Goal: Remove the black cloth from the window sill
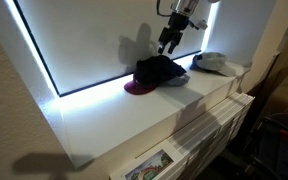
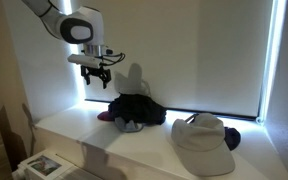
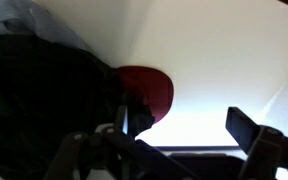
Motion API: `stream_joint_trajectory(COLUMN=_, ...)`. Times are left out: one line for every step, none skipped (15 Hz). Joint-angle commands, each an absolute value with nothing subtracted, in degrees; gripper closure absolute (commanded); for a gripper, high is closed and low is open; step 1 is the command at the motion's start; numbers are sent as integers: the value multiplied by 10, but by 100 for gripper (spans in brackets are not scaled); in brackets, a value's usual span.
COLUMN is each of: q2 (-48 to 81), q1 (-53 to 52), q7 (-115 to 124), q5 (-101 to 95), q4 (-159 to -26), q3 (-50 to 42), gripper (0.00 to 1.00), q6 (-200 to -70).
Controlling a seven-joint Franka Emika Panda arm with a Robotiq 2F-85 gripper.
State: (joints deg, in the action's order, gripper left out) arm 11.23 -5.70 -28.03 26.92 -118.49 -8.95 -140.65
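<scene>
- A printed sheet shows low in an exterior view, under the front edge of the desk.
- The desk is a long white ledge. Its front strip is bare along most of its length in both exterior views.
- A pale hat lies near the front edge, towards one end of the desk. Something dark blue touches its far side, too small to tell what it is.
- The cloth lies in a crumpled heap about midway along the desk, nearer the rear edge than the front. It is apart from the hat.
- A red piece pokes out from under the cloth on the side away from the hat. The wrist view shows it as a rounded red shape against the cloth's dark folds.
- The jaws hang in the air above the cloth, over its red-piece side, and touch nothing.
- The jaws are spread wide. In the wrist view the two fingers stand well apart, with the cloth's edge, part of the red piece and bright white desk between them.
- The arm comes down to them from the upper corner of the frame.
- A lowered blind stands behind the rear edge, with light glowing along its bottom and side.
</scene>
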Motion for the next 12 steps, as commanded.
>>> stream_joint_trajectory(q2=142, q1=-5, q7=-248, q5=248, q4=-1159, q3=-34, gripper=0, q6=-1410)
stream_joint_trajectory(q2=164, q1=3, q7=-239, q5=241, q4=-1142, q3=-25, gripper=0, q6=-1410)
stream_joint_trajectory(q2=170, q1=10, q7=-240, q5=241, q4=-1140, q3=-18, gripper=0, q6=-1411)
stream_joint_trajectory(q2=167, q1=13, q7=-240, q5=241, q4=-1141, q3=-15, gripper=0, q6=-1411)
stream_joint_trajectory(q2=164, q1=3, q7=-210, q5=215, q4=-1144, q3=-24, gripper=0, q6=-1423)
stream_joint_trajectory(q2=169, q1=9, q7=-195, q5=247, q4=-1146, q3=-19, gripper=0, q6=-1489)
stream_joint_trajectory(q2=179, q1=20, q7=-192, q5=261, q4=-1140, q3=-12, gripper=0, q6=-1513)
stream_joint_trajectory(q2=195, q1=28, q7=-182, q5=266, q4=-1135, q3=-7, gripper=0, q6=-1554)
stream_joint_trajectory(q2=212, q1=36, q7=-178, q5=270, q4=-1133, q3=-1, gripper=0, q6=-1600)
stream_joint_trajectory(q2=235, q1=46, q7=-172, q5=265, q4=-1130, q3=1, gripper=0, q6=-1650)
stream_joint_trajectory(q2=255, q1=56, q7=-158, q5=259, q4=-1129, q3=4, gripper=0, q6=-1695)
stream_joint_trajectory(q2=278, q1=32, q7=-152, q5=269, q4=-1127, q3=-31, gripper=0, q6=-1735)
